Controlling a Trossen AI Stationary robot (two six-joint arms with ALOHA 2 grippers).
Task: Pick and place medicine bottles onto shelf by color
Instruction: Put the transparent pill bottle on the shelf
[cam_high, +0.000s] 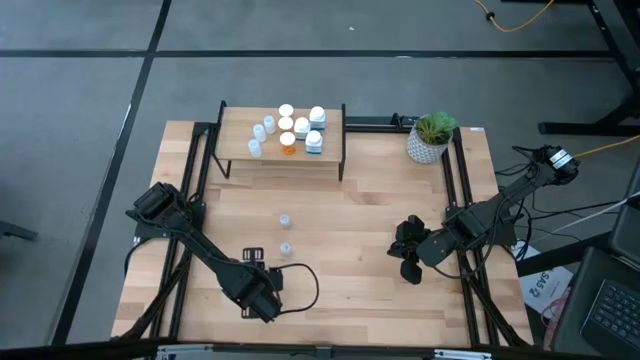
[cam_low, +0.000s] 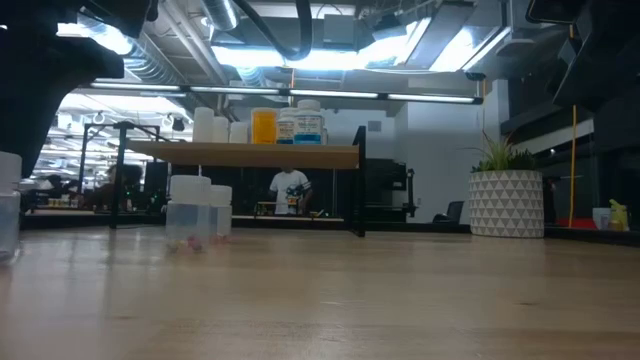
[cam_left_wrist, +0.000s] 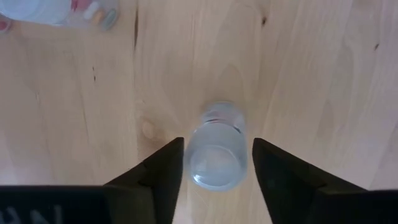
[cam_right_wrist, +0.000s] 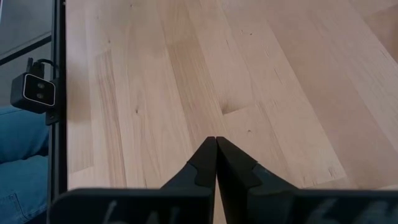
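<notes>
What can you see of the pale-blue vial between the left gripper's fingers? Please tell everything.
The pale-blue vial is small, translucent and looks like plastic, with a round body and a narrower ringed end. It is on the bare wooden table, seen nearly end-on. It sits between the open fingers of the left gripper, with a small gap on each side. Nothing else touches it.

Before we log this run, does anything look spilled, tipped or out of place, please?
Nothing stands out: bottles on the shelf and three table vials stand upright; the left gripper, jaws open, flanks one.
</notes>
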